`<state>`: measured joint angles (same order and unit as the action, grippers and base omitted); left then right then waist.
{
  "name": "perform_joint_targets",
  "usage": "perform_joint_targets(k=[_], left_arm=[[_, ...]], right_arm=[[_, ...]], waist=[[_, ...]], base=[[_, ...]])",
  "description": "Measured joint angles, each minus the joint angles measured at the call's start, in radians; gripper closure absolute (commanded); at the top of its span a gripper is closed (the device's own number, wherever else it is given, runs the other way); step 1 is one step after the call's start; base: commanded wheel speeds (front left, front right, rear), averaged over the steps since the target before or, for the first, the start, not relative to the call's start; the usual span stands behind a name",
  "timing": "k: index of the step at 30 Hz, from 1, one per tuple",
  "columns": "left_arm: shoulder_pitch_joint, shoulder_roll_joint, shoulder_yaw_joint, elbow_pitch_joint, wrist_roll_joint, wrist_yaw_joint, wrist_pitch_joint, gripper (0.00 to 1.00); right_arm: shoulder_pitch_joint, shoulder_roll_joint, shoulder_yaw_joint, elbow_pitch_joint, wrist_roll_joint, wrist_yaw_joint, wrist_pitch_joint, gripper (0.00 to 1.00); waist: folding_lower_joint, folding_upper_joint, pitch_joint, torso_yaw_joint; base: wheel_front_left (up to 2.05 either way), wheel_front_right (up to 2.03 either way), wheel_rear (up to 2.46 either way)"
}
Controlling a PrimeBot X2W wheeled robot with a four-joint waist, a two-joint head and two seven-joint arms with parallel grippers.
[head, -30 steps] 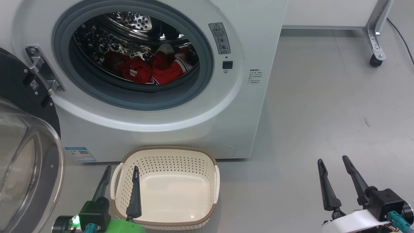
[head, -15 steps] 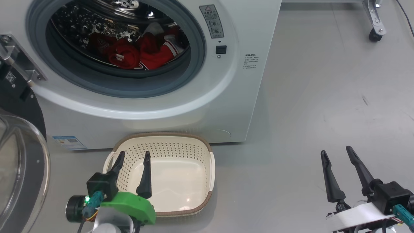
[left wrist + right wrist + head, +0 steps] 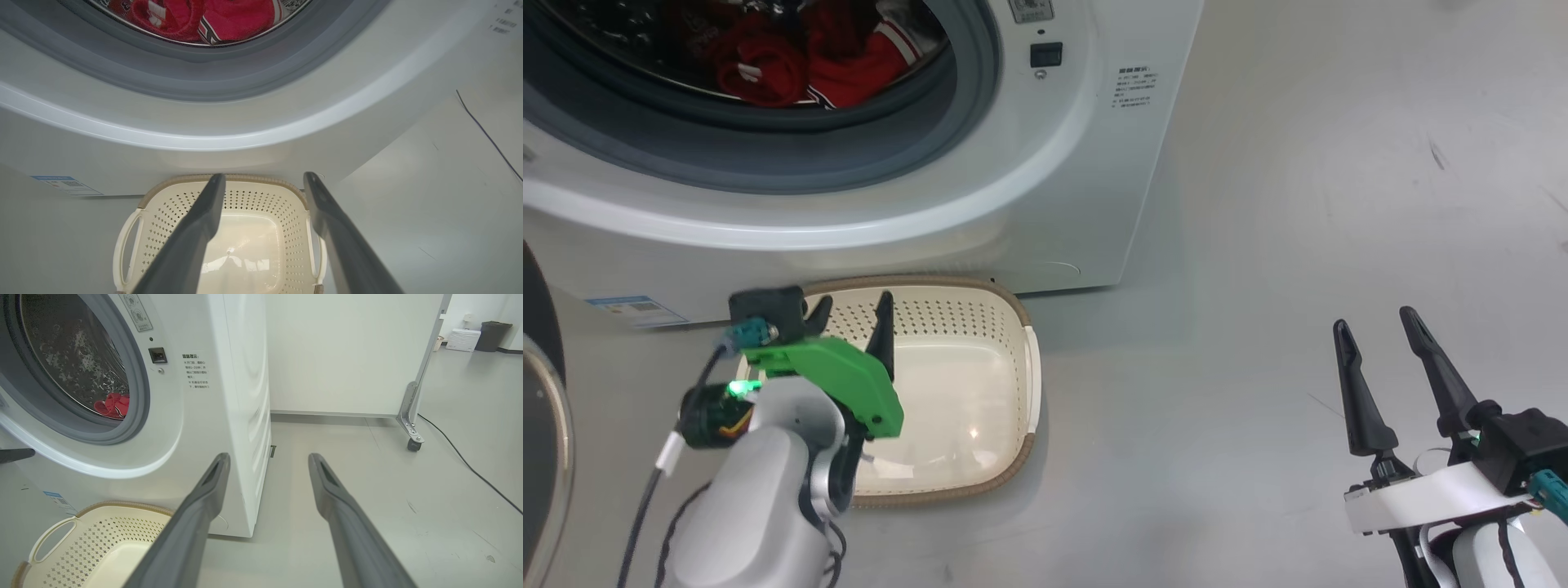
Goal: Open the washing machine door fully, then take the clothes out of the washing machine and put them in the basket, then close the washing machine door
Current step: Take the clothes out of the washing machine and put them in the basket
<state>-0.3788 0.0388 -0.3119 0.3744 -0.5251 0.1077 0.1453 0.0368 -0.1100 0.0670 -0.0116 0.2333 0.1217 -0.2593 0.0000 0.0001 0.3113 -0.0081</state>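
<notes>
Left tool (image 3: 854,299) raised over basket (image 3: 956,314), released, empty; red white-striped clothes (image 3: 849,69) heaped inside washing machine (image 3: 1054,180).

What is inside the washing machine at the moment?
Red clothes with white striped trim lie bunched low in the steel drum of the washing machine. Whether more lies beneath or behind that heap cannot be seen; the fabric covers it.

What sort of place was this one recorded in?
Probably a lab or test room, not a home laundry: the washing machine stands on a bare grey floor, near a white panel on a castor leg, with a cable trailing loose across the floor.
</notes>
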Motion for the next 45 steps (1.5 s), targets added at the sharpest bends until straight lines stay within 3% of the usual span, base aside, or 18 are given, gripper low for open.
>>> perform_joint_targets(k=[5, 23, 28, 45], left_arm=[[-0.13, 0.01, 0.035, 0.016, 0.007, 0.0, 0.071, 0.0], [-0.533, 0.155, 0.171, 0.003, 0.047, 0.003, 0.241, 0.0], [-0.608, 0.202, 0.192, -0.003, 0.081, 0.006, 0.254, 0.0], [-0.711, 0.263, 0.207, 0.08, 0.153, 0.011, 0.332, 0.0]], right_arm=[[-0.033, 0.0, -0.001, -0.005, 0.022, 0.0, 0.0, 0.0], [-0.175, 0.006, 0.029, -0.015, 0.088, 0.0, 0.0, 0.0], [-0.203, 0.008, 0.047, -0.012, 0.106, 0.0, 0.0, 0.0], [-0.276, 0.013, 0.102, 0.027, 0.154, 0.001, 0.0, 0.0]], waist=[[0.0, 0.0, 0.057, -0.029], [0.0, 0.0, 0.275, -0.128], [0.0001, 0.0, 0.324, -0.158], [0.0, 0.0, 0.433, -0.266]], base=[[0.0, 0.0, 0.0], [0.0, 0.0, 0.0], [0.0, 0.0, 0.0], [0.0, 0.0, 0.0]])
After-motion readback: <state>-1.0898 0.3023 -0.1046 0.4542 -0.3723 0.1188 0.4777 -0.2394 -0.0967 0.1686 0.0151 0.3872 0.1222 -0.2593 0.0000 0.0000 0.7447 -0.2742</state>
